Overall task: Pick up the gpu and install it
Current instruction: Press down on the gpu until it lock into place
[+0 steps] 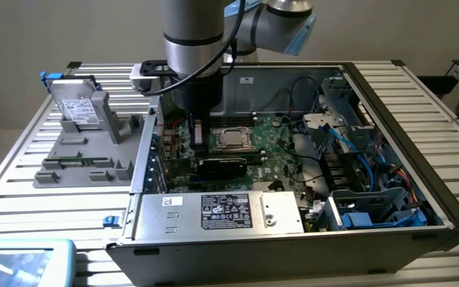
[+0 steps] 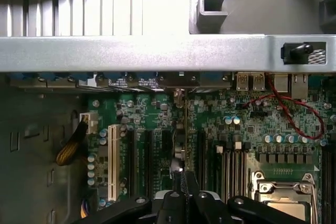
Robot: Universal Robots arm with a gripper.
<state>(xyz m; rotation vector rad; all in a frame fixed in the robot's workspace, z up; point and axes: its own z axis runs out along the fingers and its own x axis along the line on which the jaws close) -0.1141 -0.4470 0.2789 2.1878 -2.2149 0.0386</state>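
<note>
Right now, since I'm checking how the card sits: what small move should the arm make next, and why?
Probably a gentle push straight down. The fingers are shut on nothing near the top edge of the gpu, which stands upright, edge-on, among the slots of the motherboard, its bracket end toward the case's rear wall. Whether it is fully seated I cannot tell.

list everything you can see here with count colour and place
computer case: one, black, open on the slatted table
motherboard: one, green, on the case floor
gpu: one, thin, edge-on, upright over the motherboard slots
processor socket: one, silver, mid-board
power supply: one, silver with black label, at the case's near edge
hard drive: one, grey, upright in the grey holder at the exterior view's left
gripper: one, black, shut on nothing
</note>
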